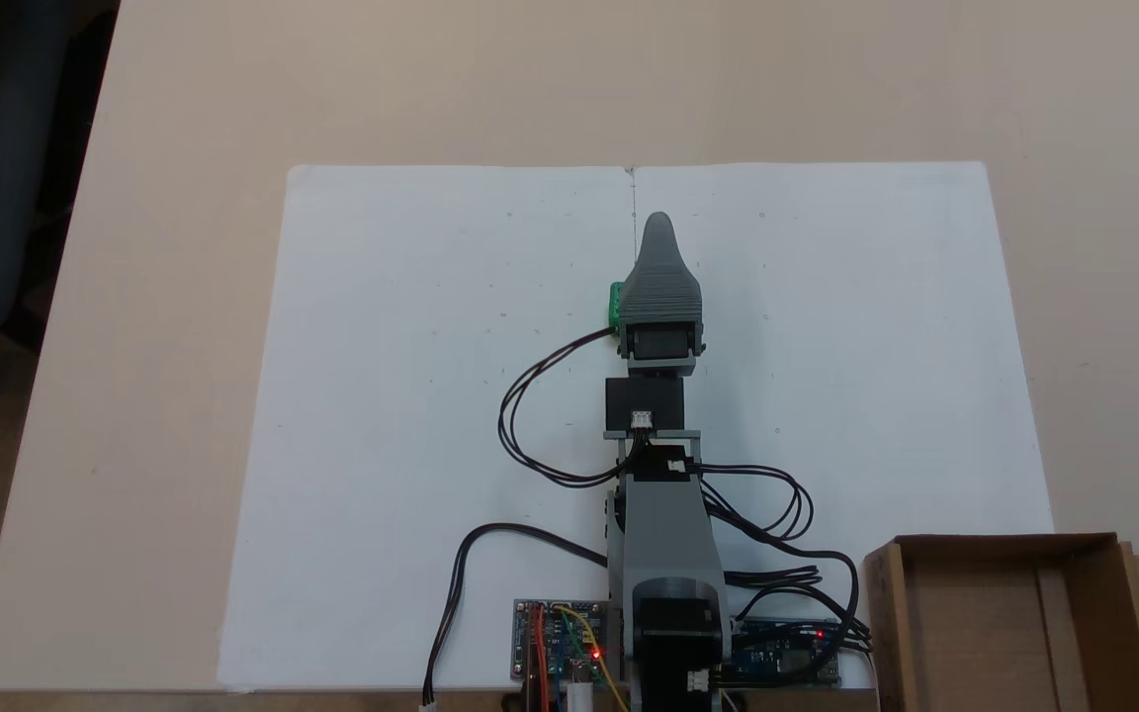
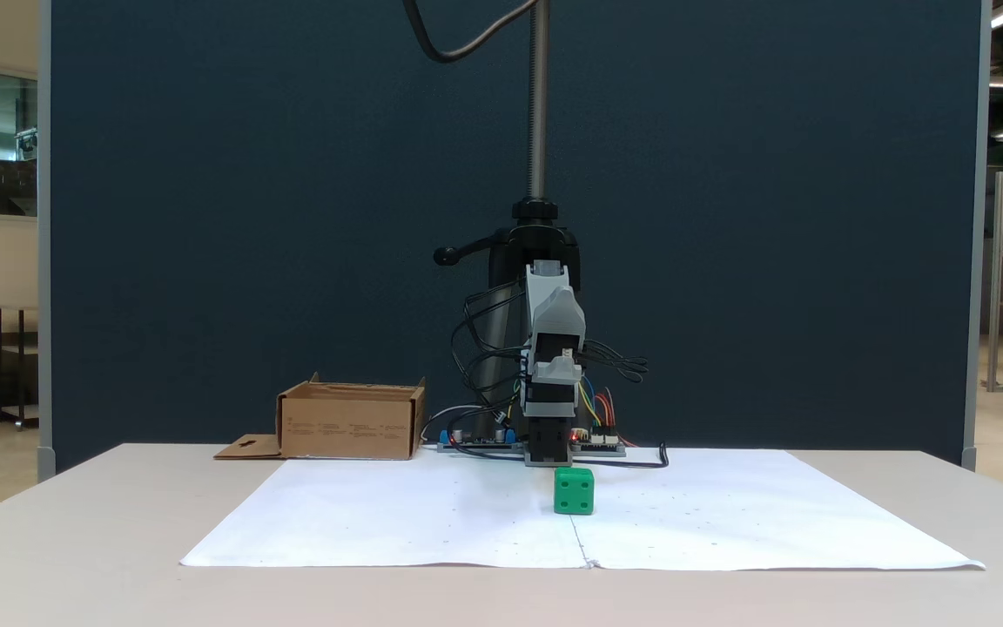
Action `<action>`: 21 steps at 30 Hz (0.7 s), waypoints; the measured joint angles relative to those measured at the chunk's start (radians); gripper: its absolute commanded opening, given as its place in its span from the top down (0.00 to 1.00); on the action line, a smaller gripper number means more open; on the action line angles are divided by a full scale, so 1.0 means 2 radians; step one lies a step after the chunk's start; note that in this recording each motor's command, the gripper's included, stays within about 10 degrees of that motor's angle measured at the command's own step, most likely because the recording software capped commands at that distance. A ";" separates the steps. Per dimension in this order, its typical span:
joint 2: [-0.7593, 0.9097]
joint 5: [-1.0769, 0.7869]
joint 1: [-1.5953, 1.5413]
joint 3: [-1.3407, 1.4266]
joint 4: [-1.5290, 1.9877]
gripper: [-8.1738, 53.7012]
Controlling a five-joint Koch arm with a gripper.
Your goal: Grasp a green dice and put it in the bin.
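The green dice (image 2: pixel 574 490) rests on the white paper in front of the arm, with darker pips on the face toward this fixed view. From above, a green edge of the dice (image 1: pixel 616 304) peeks out on the left of the gripper body. The gripper (image 1: pixel 657 222) points away from the arm's base and hangs well above the dice. Seen head-on, the gripper (image 2: pixel 555 305) has one jaw behind the other, so its state is hidden. The bin (image 1: pixel 888 613) is a brown cardboard box beside the arm's base, with a flap that has a hang-hole. In the front view the bin (image 2: pixel 349 422) stands at the back left.
A large white paper sheet (image 1: pixel 411 415) covers the middle of the beige table. Circuit boards (image 1: pixel 560 653) and black cables (image 1: pixel 530 415) lie around the arm's base. A camera stand pole (image 2: pixel 538 104) rises behind the arm before a dark blue partition.
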 measured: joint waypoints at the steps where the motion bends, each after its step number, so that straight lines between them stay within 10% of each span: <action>1: 0.000 0.000 0.003 0.000 0.012 0.17; 21: 0.000 0.000 0.002 0.000 0.166 0.17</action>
